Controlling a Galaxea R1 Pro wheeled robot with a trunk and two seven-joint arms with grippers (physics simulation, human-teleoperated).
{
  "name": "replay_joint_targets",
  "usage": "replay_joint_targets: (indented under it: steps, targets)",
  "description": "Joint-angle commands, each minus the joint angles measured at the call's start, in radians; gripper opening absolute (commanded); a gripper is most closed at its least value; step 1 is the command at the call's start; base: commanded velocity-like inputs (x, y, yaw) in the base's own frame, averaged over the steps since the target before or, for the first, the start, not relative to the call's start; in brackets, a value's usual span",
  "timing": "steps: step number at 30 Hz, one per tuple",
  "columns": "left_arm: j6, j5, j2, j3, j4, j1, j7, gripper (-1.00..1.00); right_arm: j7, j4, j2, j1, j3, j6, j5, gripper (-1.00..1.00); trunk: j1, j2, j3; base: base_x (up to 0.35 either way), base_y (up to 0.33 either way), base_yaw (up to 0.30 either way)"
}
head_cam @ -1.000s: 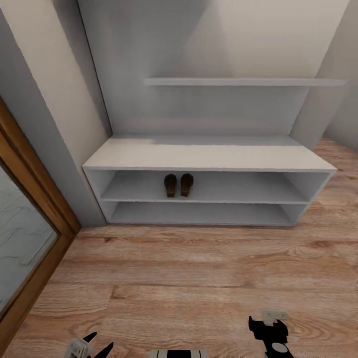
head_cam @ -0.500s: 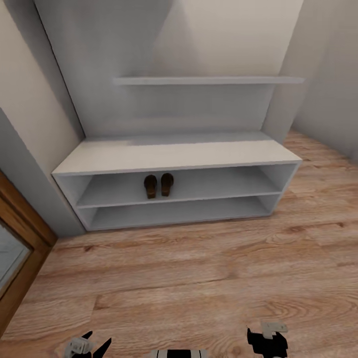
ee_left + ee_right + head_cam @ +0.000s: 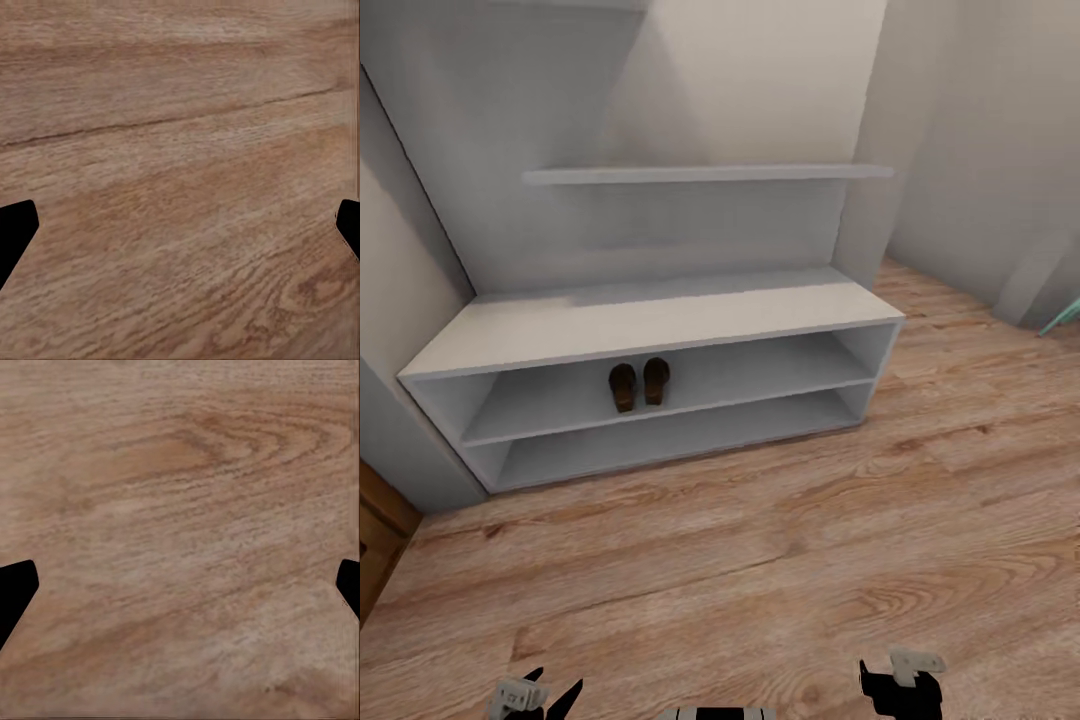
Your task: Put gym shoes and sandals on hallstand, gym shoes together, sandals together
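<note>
The hallstand (image 3: pixel 650 320) stands against the wall ahead, to the left in the head view. The two sandals (image 3: pixel 639 383), dark brown, lie side by side on its upper open shelf, left of the middle. The gym shoes are out of view. Low at the picture's bottom edge, my left gripper (image 3: pixel 557 686) and right gripper (image 3: pixel 900 684) hang over the corridor floor (image 3: pixel 760 560). Both wrist views look down on bare planks. The left gripper (image 3: pixel 180 232) and the right gripper (image 3: pixel 180 592) are each open, with dark fingertips far apart and nothing between them.
A long wall shelf (image 3: pixel 700 175) hangs above the bench top. A wooden door frame (image 3: pixel 378 525) shows at the lower left. At the right edge a teal object (image 3: pixel 1060 316) pokes in beside a wall corner (image 3: pixel 1020 285). Wide wood floor lies between me and the rack.
The whole picture has shifted left, so the camera has turned to the right. The sandals stay put on the shelf. Both grippers hold the same place in the view.
</note>
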Motion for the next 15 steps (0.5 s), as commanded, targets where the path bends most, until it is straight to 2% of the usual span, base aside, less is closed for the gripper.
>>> replay_joint_targets:
  steps: [1,5,6,9,11,15]
  targets:
    - [0.0,0.007,0.0,0.003,0.012,0.0,0.016,1.0,0.037,0.01,-0.006,-0.001,-0.006,-0.015,0.011,1.0,-0.001,0.0,0.003,0.0,0.0,-0.27]
    - [-0.002,0.008,-0.001,0.003,0.03,0.0,0.062,1.0,0.071,0.017,-0.012,0.0,-0.007,-0.024,0.011,1.0,-0.002,0.001,0.017,0.0,0.0,-0.269]
    - [-0.003,0.01,-0.004,0.003,0.04,0.0,0.093,1.0,0.079,0.018,-0.015,0.0,-0.007,-0.026,0.01,1.0,-0.003,0.001,0.02,0.0,0.0,-0.268]
    - [-0.004,0.008,-0.013,0.002,0.046,0.0,0.126,1.0,0.084,0.019,-0.018,0.0,-0.008,-0.027,0.009,1.0,-0.004,0.002,0.03,0.0,0.0,-0.268]
    - [-0.005,-0.002,-0.045,0.0,0.052,0.0,0.222,1.0,0.087,0.02,-0.022,0.001,-0.007,-0.028,0.008,1.0,-0.009,0.009,0.036,0.0,0.0,-0.268]
    - [-0.005,-0.005,-0.056,-0.002,0.053,0.0,0.271,1.0,0.088,0.021,-0.02,0.001,-0.007,-0.029,0.008,1.0,-0.024,0.037,0.047,0.0,0.0,-0.268]
